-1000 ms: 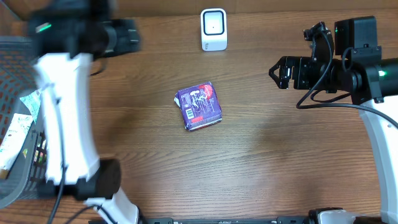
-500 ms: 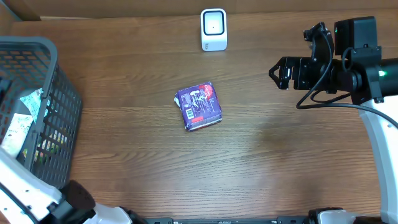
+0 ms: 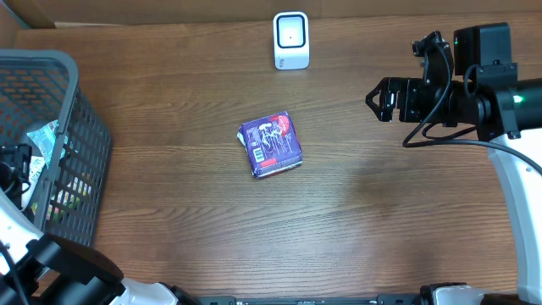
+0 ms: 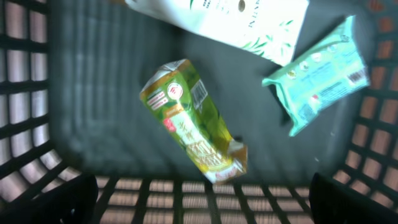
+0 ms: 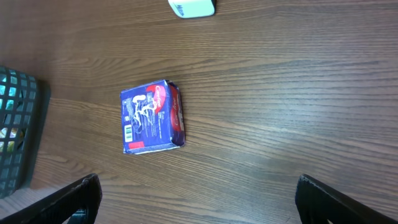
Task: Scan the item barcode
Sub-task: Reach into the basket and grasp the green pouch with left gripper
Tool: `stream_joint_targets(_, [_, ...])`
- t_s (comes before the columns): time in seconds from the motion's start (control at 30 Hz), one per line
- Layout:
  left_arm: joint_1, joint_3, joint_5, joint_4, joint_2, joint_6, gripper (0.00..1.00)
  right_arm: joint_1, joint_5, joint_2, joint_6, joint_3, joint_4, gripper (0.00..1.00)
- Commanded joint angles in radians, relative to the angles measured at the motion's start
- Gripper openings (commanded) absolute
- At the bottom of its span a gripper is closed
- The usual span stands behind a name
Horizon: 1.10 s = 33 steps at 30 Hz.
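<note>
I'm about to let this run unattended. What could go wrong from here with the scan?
1. The purple packet lies flat on the table, so the open right hand may push it along rather than grip it.
2. Its barcode sits near one edge, facing up; a finger could cover it, and it must be turned toward the scanner.
3. The scanner is small and freestanding; a close pass could knock it.
</note>
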Motion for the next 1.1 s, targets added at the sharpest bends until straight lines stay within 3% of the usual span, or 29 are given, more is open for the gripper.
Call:
stream_joint_targets(0.0, [-0.002,-0.121,-0.01,0.113,0.006,-0.048,0.99,0.001,0.006,0.015,-0.007,-0.005,0.002,1.0])
stream_joint_targets(0.6, [-0.002,-0.493,-0.02,0.567,0.015,-0.043,1.0,0.001,0.006,0.056,-0.002,-0.006,-0.023,1.0])
stream_joint_targets(0.83, [-0.002,-0.529,-0.032,0.631,0.032,0.004,0.96,0.001,0.005,0.07,-0.002,-0.006,-0.03,1.0])
stream_joint_targets(0.9, [-0.002,-0.529,-0.032,0.633,0.047,0.019,0.88,0.001,0.005,0.071,-0.002,-0.006,-0.029,1.0])
stream_joint_targets(1.07, [-0.002,-0.529,-0.028,0.624,0.113,0.029,0.55,0.001,0.005,0.072,-0.002,-0.006,-0.029,1.0])
